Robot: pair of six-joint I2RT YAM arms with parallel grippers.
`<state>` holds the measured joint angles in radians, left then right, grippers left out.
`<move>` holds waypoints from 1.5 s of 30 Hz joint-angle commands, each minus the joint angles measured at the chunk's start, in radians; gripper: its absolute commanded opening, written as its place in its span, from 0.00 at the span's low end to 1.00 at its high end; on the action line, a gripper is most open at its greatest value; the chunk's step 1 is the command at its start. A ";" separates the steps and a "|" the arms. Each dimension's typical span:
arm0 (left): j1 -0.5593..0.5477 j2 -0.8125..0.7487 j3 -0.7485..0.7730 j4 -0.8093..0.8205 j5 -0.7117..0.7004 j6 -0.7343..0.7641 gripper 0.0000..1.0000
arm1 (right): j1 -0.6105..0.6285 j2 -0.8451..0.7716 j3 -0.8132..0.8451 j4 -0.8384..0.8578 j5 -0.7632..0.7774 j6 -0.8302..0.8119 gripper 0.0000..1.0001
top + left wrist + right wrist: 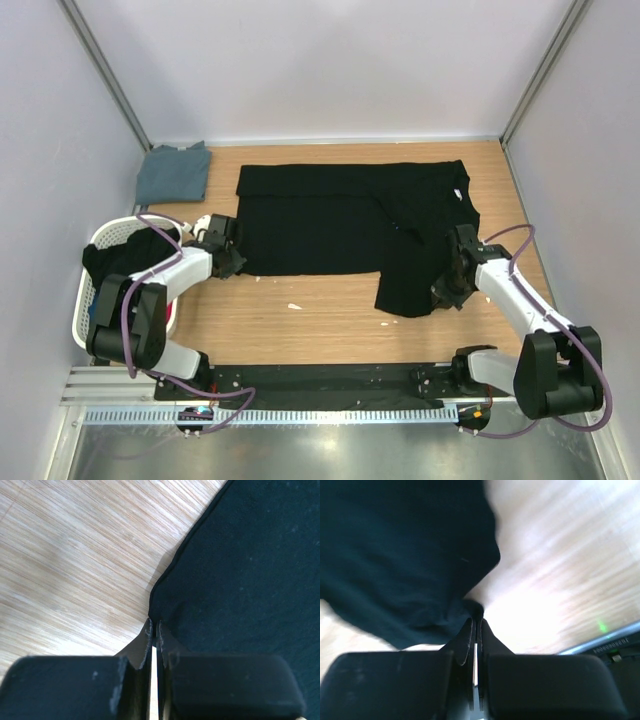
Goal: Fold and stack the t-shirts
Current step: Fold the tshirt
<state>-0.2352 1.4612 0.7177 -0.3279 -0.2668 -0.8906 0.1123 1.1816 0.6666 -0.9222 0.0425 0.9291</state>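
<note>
— Where to look for the black shirt [330,215]?
— Spread flat across the middle of the desk [320,315], collar end to the right. Right part doubled over, reaching toward the near edge.
— State of the left hand [154,626]?
— Low on the desk at the black shirt's near-left corner. Pressed together, pinching the hem right at the corner, with only a thin slit between the tips.
— And the right hand [475,621]?
— Also pressed together, pinching the black shirt at the near-right edge of the doubled-over flap. Cloth bunched up at the tips.
— The grey-blue shirt [175,172]?
— Folded in the far-left corner of the desk, near the black shirt but apart from it.
— Anything else worth noting?
— White basket [80,300] at the left side beside the left arm, holding dark cloth. A few pale scraps [294,306] on bare wood just in front of the black shirt's near hem.
</note>
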 commanded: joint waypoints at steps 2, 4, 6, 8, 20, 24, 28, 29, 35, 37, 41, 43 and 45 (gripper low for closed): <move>0.004 -0.050 0.042 -0.040 -0.040 -0.001 0.00 | 0.006 -0.062 0.091 0.032 0.043 -0.029 0.01; 0.004 -0.064 0.051 -0.052 -0.040 0.001 0.00 | 0.004 -0.086 0.108 0.068 0.036 -0.042 0.01; 0.002 -0.076 0.071 -0.072 -0.049 0.007 0.00 | 0.006 -0.102 0.122 0.091 0.033 -0.055 0.01; 0.002 -0.094 0.095 -0.091 -0.061 0.016 0.00 | 0.004 -0.100 0.145 0.100 0.033 -0.061 0.01; 0.004 -0.007 0.190 -0.132 -0.014 0.022 0.00 | 0.001 0.025 0.335 0.114 0.094 0.000 0.01; 0.002 0.021 0.287 -0.253 0.005 0.012 0.00 | 0.003 0.088 0.447 0.062 0.097 -0.010 0.01; 0.004 0.045 0.339 -0.298 -0.005 0.005 0.00 | -0.003 0.148 0.537 0.016 0.103 -0.047 0.01; 0.004 0.053 0.357 -0.306 -0.009 0.004 0.00 | -0.002 0.159 0.562 0.016 0.108 -0.052 0.01; 0.002 0.102 0.410 -0.373 -0.025 -0.027 0.00 | -0.008 0.242 0.632 0.003 0.155 -0.093 0.01; 0.004 0.113 0.436 -0.396 -0.037 -0.036 0.00 | -0.019 0.259 0.654 0.006 0.161 -0.096 0.01; 0.004 0.142 0.463 -0.415 -0.042 -0.057 0.00 | -0.042 0.297 0.718 0.029 0.151 -0.111 0.01; 0.004 0.148 0.476 -0.416 -0.049 -0.065 0.00 | -0.049 0.315 0.740 0.026 0.145 -0.118 0.01; 0.002 0.162 0.486 -0.421 -0.063 -0.070 0.00 | -0.056 0.337 0.769 0.020 0.140 -0.125 0.01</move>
<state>-0.2352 1.6138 1.1599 -0.7254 -0.2863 -0.9352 0.0666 1.5063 1.3682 -0.9134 0.1635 0.8299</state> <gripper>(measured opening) 0.009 0.033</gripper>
